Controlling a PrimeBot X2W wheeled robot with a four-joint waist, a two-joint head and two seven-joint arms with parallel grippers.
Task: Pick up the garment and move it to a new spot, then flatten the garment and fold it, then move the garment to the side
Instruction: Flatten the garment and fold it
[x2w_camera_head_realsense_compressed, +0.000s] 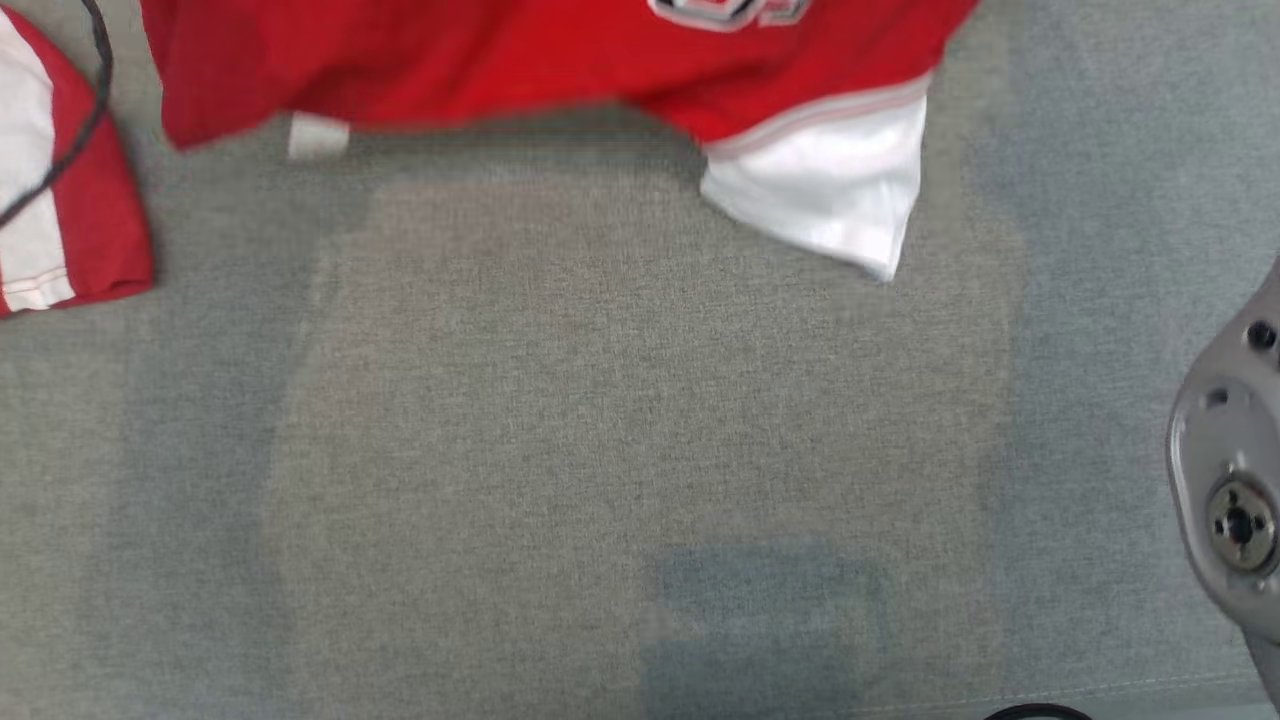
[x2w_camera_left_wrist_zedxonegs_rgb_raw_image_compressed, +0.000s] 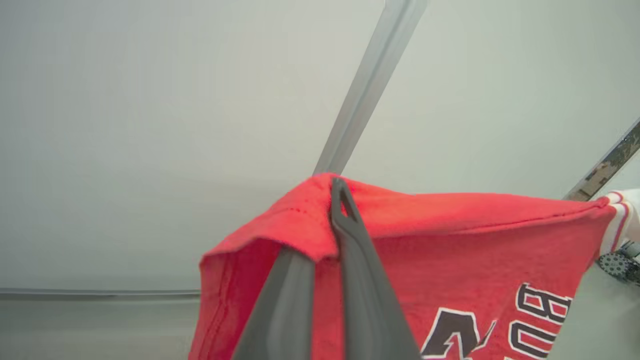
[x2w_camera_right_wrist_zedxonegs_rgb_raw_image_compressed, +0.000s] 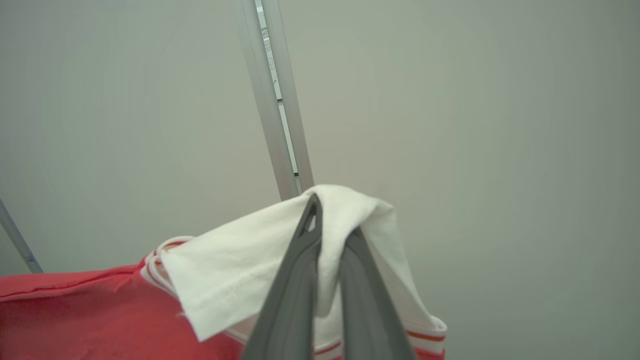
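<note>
left claw (x2w_camera_left_wrist_zedxonegs_rgb_raw_image_compressed: 334, 215) pinched red fabric jersey with white sleeves (x2w_camera_left_wrist_zedxonegs_rgb_raw_image_compressed: 450, 240) at red edge | right claw (x2w_camera_right_wrist_zedxonegs_rgb_raw_image_compressed: 330, 220) pinched white sleeve (x2w_camera_right_wrist_zedxonegs_rgb_raw_image_compressed: 235, 270) | jersey stretched between both claws, above grey cloth surface (x2w_camera_head_realsense_compressed: 600, 450)

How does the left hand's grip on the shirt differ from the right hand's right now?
The left hand pinches a red edge of the garment; the right hand pinches its white sleeve. Cloth drapes over one left finger, and the sleeve folds over the tip of one right finger too. Both are shut on cloth, held up before a pale wall.
</note>
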